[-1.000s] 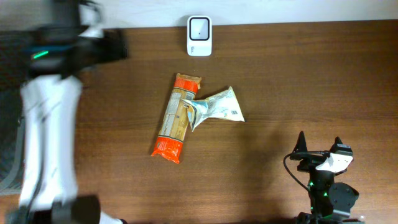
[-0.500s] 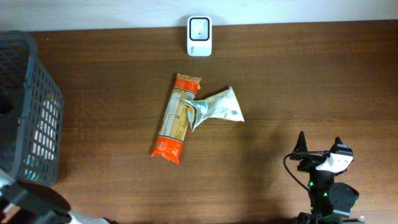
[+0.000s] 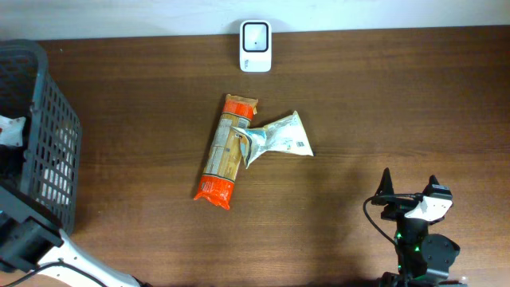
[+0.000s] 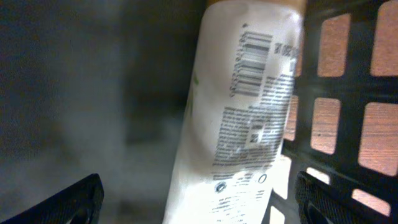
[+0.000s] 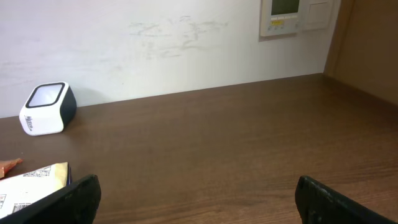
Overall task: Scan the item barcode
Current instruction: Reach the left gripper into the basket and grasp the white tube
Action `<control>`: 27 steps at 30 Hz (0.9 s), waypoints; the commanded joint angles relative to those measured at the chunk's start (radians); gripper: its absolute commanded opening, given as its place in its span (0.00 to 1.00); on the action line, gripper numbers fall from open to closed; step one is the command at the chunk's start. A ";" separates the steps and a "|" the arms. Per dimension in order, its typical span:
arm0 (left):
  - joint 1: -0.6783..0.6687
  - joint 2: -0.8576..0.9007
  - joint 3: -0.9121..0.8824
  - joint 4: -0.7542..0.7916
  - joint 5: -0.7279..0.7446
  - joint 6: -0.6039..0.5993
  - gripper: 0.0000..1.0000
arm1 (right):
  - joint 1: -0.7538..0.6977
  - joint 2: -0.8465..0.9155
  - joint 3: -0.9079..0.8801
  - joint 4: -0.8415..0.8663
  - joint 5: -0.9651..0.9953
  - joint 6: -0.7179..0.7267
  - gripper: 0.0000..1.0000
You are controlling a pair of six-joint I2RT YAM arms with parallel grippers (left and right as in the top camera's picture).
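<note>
Where the dark plastic basket (image 3: 56,151) with its square-holed lattice walls stands at the left edge of the overhead view, a glossy white packet (image 4: 242,124) lies inside, just beside the grid. Its printed barcode (image 4: 252,65) faces the left wrist camera. The left claw (image 4: 199,208) is spread wide inside the basket, its black fingertips (image 4: 68,199) at the lower corners of the frame on either side of the packet. Whether they touch it cannot be told.

On the brown wood-grain worktop (image 3: 398,104), centre frame, lies a long pasta packet (image 3: 225,151) with orange ends. A crinkled silvery pouch (image 3: 280,137) touches its right side. A rounded white scanner (image 3: 255,45) sits at top centre. The right claw (image 3: 409,179), lower right, gapes fully and holds nothing.
</note>
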State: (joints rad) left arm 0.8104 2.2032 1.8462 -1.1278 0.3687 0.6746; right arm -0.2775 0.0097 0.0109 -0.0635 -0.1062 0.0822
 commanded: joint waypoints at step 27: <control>-0.482 -0.383 0.502 -0.319 0.211 -0.486 0.00 | -0.005 -0.006 -0.005 -0.004 0.003 0.001 0.99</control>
State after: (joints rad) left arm 0.5053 1.7973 2.3810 -1.3785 0.5278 0.1303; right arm -0.2775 0.0101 0.0109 -0.0635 -0.1059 0.0818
